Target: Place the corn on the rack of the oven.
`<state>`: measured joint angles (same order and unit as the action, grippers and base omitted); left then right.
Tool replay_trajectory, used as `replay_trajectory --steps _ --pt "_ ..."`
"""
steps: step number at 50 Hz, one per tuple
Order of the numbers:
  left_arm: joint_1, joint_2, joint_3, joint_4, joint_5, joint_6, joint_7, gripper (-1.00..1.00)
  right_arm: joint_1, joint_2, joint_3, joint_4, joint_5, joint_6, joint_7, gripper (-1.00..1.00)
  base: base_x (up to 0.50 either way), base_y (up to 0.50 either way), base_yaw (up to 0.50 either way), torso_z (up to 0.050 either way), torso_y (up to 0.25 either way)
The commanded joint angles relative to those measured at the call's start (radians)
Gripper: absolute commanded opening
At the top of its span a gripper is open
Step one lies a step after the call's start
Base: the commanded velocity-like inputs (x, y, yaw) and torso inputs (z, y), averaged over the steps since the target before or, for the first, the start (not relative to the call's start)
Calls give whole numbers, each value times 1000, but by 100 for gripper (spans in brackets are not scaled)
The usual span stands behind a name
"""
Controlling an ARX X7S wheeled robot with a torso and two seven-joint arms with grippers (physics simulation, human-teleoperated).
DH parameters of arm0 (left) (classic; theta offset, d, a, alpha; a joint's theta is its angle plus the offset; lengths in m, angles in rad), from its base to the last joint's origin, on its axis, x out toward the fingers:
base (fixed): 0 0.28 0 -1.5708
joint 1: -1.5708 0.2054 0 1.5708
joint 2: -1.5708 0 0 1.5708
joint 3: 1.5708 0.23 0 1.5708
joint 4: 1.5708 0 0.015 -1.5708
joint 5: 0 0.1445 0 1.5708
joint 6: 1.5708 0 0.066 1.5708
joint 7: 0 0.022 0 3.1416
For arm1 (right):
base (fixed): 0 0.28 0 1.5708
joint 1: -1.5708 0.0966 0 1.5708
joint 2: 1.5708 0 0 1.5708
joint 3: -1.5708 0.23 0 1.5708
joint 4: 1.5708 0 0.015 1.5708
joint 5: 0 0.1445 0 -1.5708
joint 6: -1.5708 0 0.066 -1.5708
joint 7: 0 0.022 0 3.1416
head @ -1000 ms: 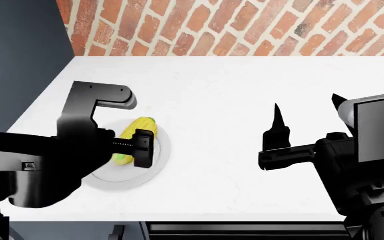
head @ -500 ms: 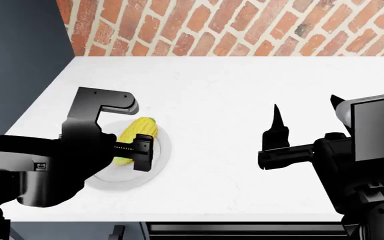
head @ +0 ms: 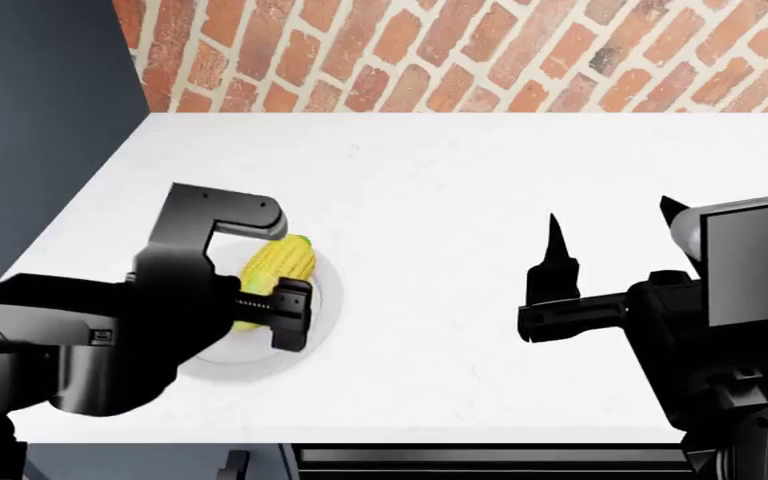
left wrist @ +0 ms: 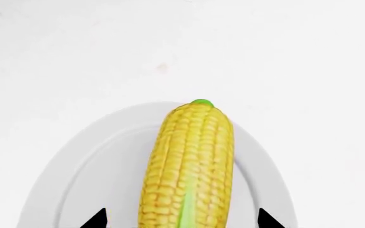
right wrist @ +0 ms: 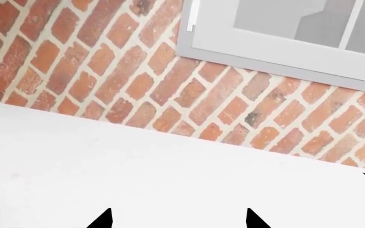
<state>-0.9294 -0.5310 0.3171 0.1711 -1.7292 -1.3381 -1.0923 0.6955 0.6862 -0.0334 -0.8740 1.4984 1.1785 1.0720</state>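
The corn (head: 291, 255) is a yellow cob with a green tip, lying on a round white plate (head: 327, 297) at the counter's left. My left gripper (head: 272, 272) is open, with one finger on each side of the cob, apart from it. In the left wrist view the corn (left wrist: 189, 161) fills the middle, the left gripper (left wrist: 182, 219) straddles its near end, and the plate (left wrist: 87, 161) lies under it. My right gripper (head: 608, 212) is open and empty above the counter's right half; it also shows in the right wrist view (right wrist: 177, 219). The oven's dark front shows below the counter's front edge; the rack is out of view.
The white counter (head: 451, 180) runs back to a red brick wall (head: 491, 50). A dark wall (head: 37, 120) bounds the left side. A grey-framed window (right wrist: 284, 42) sits in the brick wall. The oven's dark front (head: 491, 460) lies below the counter's front edge.
My left gripper has slid to the right, further over the corn, so its fingers now flank the cob. The corn, the plate and the right arm have not moved.
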Motion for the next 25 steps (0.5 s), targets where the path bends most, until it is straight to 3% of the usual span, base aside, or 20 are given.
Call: replay_trajectory --steps 1,25 --pt "7 -3 19 -4 24 5 24 100 -7 4 -5 1 -10 -5 -6 100 0 0 0 0 0" --pt "15 -8 45 -12 59 28 61 100 -16 6 -20 8 -43 -18 -30 100 0 0 0 0 0"
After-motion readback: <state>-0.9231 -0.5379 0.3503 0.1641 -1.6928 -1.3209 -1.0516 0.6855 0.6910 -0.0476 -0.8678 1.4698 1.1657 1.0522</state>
